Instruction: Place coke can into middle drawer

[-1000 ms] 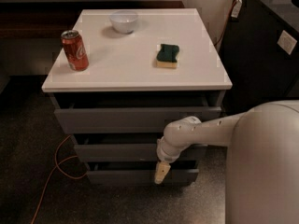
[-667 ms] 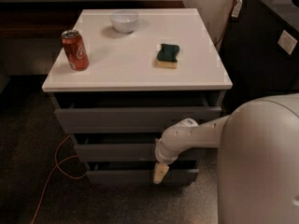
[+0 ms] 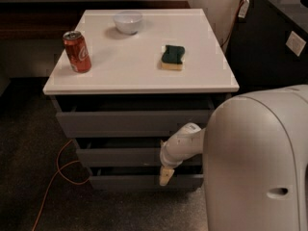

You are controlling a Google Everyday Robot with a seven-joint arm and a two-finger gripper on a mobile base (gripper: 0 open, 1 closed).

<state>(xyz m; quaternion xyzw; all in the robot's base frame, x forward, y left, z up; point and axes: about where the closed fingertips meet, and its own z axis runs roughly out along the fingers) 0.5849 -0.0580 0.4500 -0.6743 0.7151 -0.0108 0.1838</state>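
Observation:
The coke can (image 3: 77, 52) stands upright near the front left corner of the white cabinet top (image 3: 139, 76). The middle drawer (image 3: 120, 156) is the middle one of three dark grey fronts below the top; a thin dark gap shows above its front. My gripper (image 3: 165, 176) hangs down at the end of the white arm (image 3: 185, 143), in front of the right part of the drawers, with its pale tip over the gap between the middle and bottom fronts. It is far below and to the right of the can and holds nothing that I can see.
A white bowl (image 3: 128, 21) sits at the back of the top and a green and yellow sponge (image 3: 173, 57) at its right. The top drawer (image 3: 134, 122) and bottom drawer (image 3: 139, 182) flank the middle one. An orange cable (image 3: 55, 174) lies on the floor at left. A black cabinet (image 3: 276, 37) stands at right.
The large white arm housing has spread further left and fills more of the right side of the view. The gripper has stayed almost in place by the drawer fronts. The can has not moved.

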